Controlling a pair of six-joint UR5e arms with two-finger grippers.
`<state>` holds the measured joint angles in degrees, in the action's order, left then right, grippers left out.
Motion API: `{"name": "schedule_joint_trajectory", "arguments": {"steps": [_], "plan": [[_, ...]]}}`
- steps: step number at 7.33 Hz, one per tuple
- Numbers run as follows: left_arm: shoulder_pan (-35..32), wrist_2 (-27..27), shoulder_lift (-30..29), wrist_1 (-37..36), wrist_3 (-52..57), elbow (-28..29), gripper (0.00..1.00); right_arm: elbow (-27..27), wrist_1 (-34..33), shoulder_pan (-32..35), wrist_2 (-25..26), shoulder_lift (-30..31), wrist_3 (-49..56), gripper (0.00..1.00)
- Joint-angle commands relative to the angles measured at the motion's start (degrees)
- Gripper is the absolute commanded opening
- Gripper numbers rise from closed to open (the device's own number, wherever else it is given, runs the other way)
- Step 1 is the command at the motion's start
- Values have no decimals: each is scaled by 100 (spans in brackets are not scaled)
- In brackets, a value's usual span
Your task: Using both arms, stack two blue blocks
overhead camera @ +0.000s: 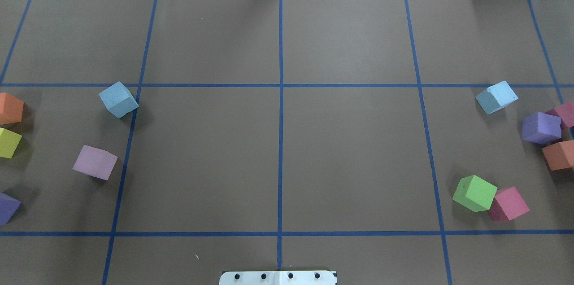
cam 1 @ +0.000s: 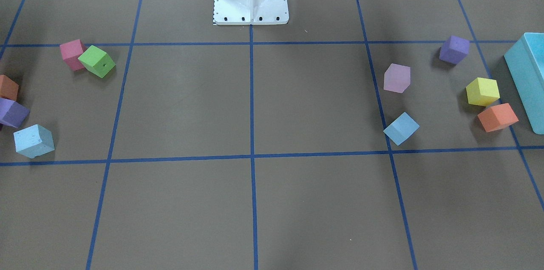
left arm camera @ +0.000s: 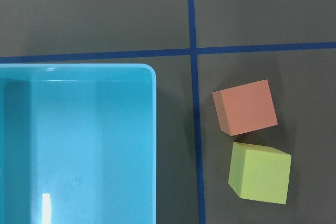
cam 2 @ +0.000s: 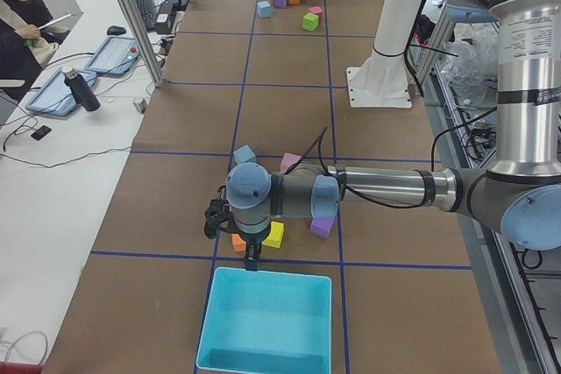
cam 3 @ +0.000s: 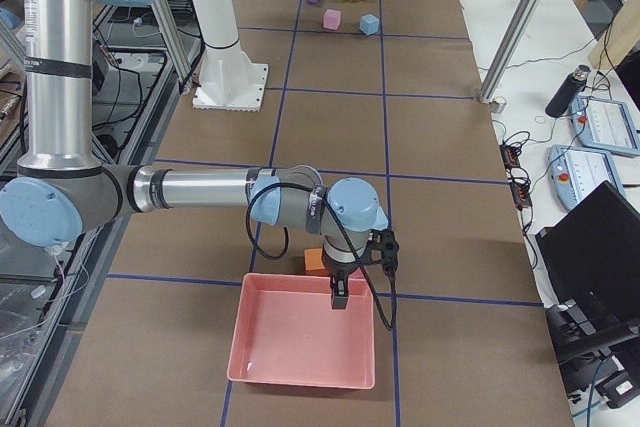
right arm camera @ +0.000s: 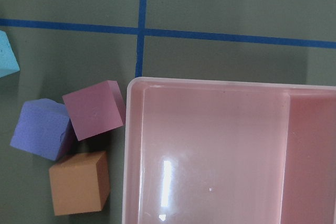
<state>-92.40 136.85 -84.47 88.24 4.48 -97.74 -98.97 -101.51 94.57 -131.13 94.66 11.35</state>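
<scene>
One pale blue block (overhead camera: 118, 99) lies on the table's left side, next to a blue tape line; it also shows in the front view (cam 1: 401, 128). The other, speckled blue block (overhead camera: 496, 97) lies on the right side (cam 1: 34, 140); its corner shows in the right wrist view (right arm camera: 6, 56). My left gripper (cam 2: 252, 260) hangs over the near rim of the teal box, away from the left block (cam 2: 244, 155). My right gripper (cam 3: 340, 299) hangs over the pink tray's rim. Both grippers show only in the side views, so I cannot tell whether they are open or shut.
The teal box (left arm camera: 73, 145) sits at the left end beside orange (left arm camera: 245, 107) and yellow (left arm camera: 261, 172) cubes. The pink tray (right arm camera: 231, 150) sits at the right end beside purple, maroon and orange cubes. Green (overhead camera: 474, 193) and pink (overhead camera: 509, 204) cubes touch. A lilac cube (overhead camera: 95, 162) lies near the left block.
</scene>
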Motion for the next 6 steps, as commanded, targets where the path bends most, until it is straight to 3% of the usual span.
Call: {"name": "schedule_joint_trajectory", "arguments": {"steps": [1, 5, 6], "plan": [[3, 0, 1, 9, 0, -9, 98, -9, 0, 0, -52, 0, -1, 100], [29, -53, -166, 279, 0, -264, 98, -447, 9, -9, -70, -88, -203, 100], [29, -44, -36, 638, 165, -220, 98, -613, 9, 0, -401, -88, -203, 100]]}}
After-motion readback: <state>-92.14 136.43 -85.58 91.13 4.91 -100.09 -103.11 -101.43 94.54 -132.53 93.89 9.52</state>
